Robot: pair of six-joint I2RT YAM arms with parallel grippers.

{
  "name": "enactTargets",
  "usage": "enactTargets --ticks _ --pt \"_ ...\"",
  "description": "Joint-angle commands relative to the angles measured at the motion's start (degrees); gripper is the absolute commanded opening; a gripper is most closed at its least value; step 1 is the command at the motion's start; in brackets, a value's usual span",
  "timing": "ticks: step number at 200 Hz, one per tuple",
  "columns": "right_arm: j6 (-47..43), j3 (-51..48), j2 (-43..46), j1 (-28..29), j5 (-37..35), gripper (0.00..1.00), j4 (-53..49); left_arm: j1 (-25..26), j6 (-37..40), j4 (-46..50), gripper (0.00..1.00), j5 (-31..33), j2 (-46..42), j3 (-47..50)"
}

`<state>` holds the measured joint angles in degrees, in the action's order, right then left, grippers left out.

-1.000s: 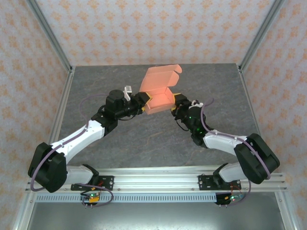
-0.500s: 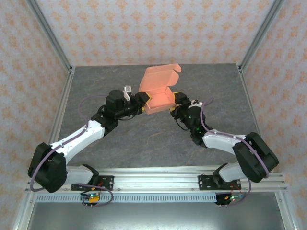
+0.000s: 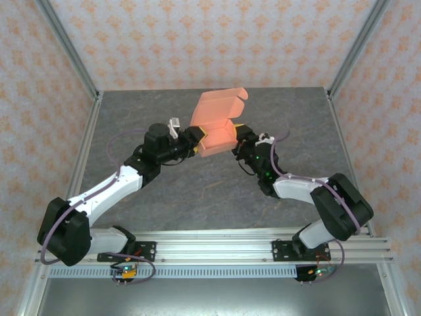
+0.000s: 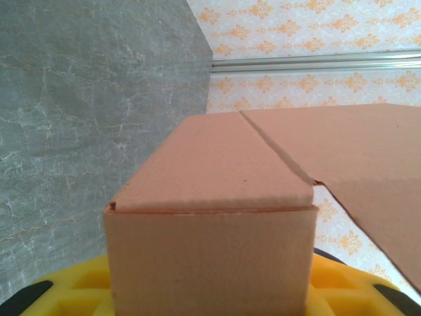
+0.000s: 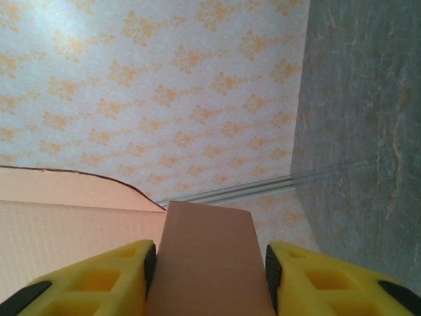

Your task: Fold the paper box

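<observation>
The paper box point(image 3: 217, 128) is salmon-orange card, half formed into an open tray with its lid flap point(image 3: 220, 104) standing up behind, held above the table's middle. My left gripper point(image 3: 196, 141) is shut on the box's left end; in the left wrist view that end wall point(image 4: 210, 257) spans the gap between the yellow fingers point(image 4: 69, 289). My right gripper point(image 3: 238, 140) holds the right end. In the right wrist view a card wall point(image 5: 209, 257) sits between the black pads point(image 5: 150, 263), and the lid point(image 5: 72, 217) shows at the left.
The grey marble table point(image 3: 197, 191) lies below the box. Patterned walls with metal corner posts point(image 3: 69, 56) enclose it on three sides, and an aluminium rail point(image 3: 210, 247) carries the arm bases at the near edge.
The right wrist and forearm have shifted slightly left, closer to the box. The box and the left arm have stayed where they were.
</observation>
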<state>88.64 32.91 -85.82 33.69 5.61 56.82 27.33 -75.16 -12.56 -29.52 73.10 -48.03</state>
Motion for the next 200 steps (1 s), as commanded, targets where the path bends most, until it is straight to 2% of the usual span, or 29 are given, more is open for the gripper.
enactTargets --ticks 1,33,49,61,79,98,109,125,140,159,180,200 --pt "-0.37 -0.56 -1.15 -0.26 0.59 0.48 5.59 -0.09 0.9 -0.09 0.3 -0.99 -1.65 -0.79" --pt "-3.83 -2.29 1.78 -0.43 1.71 0.74 0.71 -0.2 6.05 6.03 0.3 -0.29 -1.14 -2.43" --pt "-14.46 -4.47 6.18 -0.64 2.16 0.81 -2.56 -0.46 8.0 8.74 0.3 -0.18 -0.49 -2.82" --pt "-23.9 -5.28 11.76 -0.6 2.22 0.84 -13.46 -0.66 9.47 9.42 0.3 -0.54 0.77 -2.85" --pt "-33.86 -6.79 19.28 -0.62 2.27 0.85 -23.31 -0.71 13.18 9.5 0.31 -2.04 3.58 -2.81" --pt "-39.22 -8.68 25.36 -0.65 0.86 0.86 -30.59 -0.79 19.06 10.76 0.32 -3.94 7.17 -3.66" --pt "-42.44 -8.77 28.0 -0.58 0.86 0.86 -34.73 -0.81 24.5 15.19 0.32 -2.51 8.84 -5.33" --pt "-46.05 -8.56 31.17 -0.61 0.64 0.87 -39.65 -1.07 29.82 15.7 0.32 -3.12 11.87 -6.01" --pt "-48.24 -8.45 34.14 -0.77 0.11 0.88 -42.61 -1.31 30.69 12.58 0.32 -7.29 15.87 -6.08" --pt "-53.3 -7.91 37.04 -1.04 1.88 0.9 -44.29 -1.33 29.85 9.4 0.32 -9.63 19.67 -5.79" --pt "-56.77 -4.73 37.83 -1.52 1.34 0.91 -50.26 -1.33 30.33 7.21 0.34 -11.24 21.6 -6.07" --pt "-58.68 -2.21 37.12 -2.63 2.64 0.91 -54.2 -1.81 33.76 9.66 0.4 -11.1 23.55 -6.84"
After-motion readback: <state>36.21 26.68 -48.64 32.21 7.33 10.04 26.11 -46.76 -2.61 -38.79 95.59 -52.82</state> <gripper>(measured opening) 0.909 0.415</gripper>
